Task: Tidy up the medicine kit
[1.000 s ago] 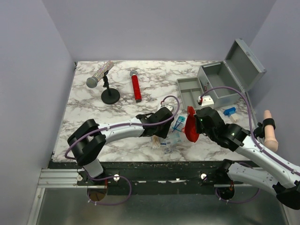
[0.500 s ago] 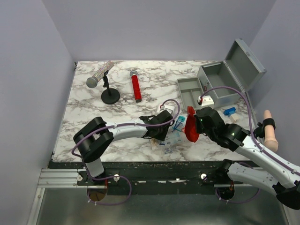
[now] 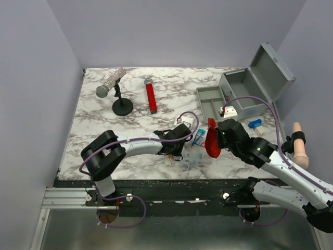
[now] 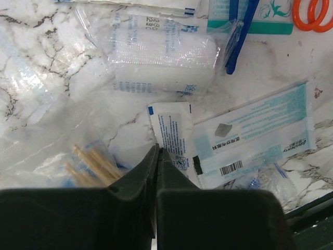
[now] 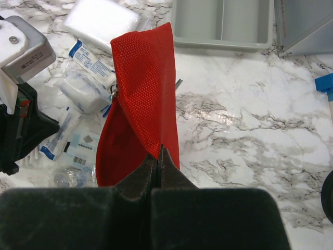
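The medicine kit (image 3: 244, 89) stands open, its tray (image 3: 212, 99) just beside it, both apparently empty: nearly all is left. The packets (image 3: 193, 153) lie well in front of the kit, near the edge of the table (image 3: 104, 130), with bare marble between. The right gripper (image 5: 159, 148) clamps the red pouch (image 5: 145, 94); the left gripper (image 4: 157, 151) is closed, seemingly on a small white packet.

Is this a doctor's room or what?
Probably a robot practice booth, not a clinic: left arm and right arm bolted to a marble-look table, plain walls close around, and a microphone on a stand sharing it with the grey medicine kit.
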Robot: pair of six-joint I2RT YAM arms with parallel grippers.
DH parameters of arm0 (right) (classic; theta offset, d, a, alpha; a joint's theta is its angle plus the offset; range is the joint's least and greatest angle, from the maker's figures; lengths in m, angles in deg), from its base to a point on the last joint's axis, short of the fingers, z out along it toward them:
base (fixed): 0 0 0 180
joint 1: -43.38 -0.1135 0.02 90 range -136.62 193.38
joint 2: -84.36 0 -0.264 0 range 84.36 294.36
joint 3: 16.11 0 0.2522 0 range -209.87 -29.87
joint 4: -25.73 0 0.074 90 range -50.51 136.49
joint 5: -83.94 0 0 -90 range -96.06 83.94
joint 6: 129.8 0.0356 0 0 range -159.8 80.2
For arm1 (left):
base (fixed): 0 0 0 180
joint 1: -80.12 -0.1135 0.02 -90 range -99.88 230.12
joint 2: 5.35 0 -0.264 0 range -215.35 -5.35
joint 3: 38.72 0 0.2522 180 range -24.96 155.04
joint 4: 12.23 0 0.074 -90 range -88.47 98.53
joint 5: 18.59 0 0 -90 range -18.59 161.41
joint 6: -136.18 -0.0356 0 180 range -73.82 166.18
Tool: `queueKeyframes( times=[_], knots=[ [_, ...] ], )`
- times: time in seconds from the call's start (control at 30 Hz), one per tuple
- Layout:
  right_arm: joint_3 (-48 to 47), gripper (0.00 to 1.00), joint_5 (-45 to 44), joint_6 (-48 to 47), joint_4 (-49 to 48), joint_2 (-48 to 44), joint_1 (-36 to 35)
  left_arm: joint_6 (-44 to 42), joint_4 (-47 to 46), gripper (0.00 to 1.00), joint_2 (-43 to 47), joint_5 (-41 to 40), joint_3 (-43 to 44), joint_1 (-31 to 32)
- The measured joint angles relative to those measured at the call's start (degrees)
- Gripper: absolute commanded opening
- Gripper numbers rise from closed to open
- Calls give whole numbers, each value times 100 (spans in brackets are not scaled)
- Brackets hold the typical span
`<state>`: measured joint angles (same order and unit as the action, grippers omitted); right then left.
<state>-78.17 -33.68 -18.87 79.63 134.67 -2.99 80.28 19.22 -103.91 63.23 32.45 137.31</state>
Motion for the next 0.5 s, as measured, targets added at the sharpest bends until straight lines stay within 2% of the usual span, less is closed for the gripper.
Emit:
queueKeyframes(
  times=[0.07, 0.5],
  knots=[
    [0, 1, 0, 0, 0, 0, 0, 2, 0, 0, 55, 0, -48, 2],
    [-39, 1, 33, 2, 2, 44, 0, -13, 87, 0, 1443, -149, -96, 24]
  ],
)
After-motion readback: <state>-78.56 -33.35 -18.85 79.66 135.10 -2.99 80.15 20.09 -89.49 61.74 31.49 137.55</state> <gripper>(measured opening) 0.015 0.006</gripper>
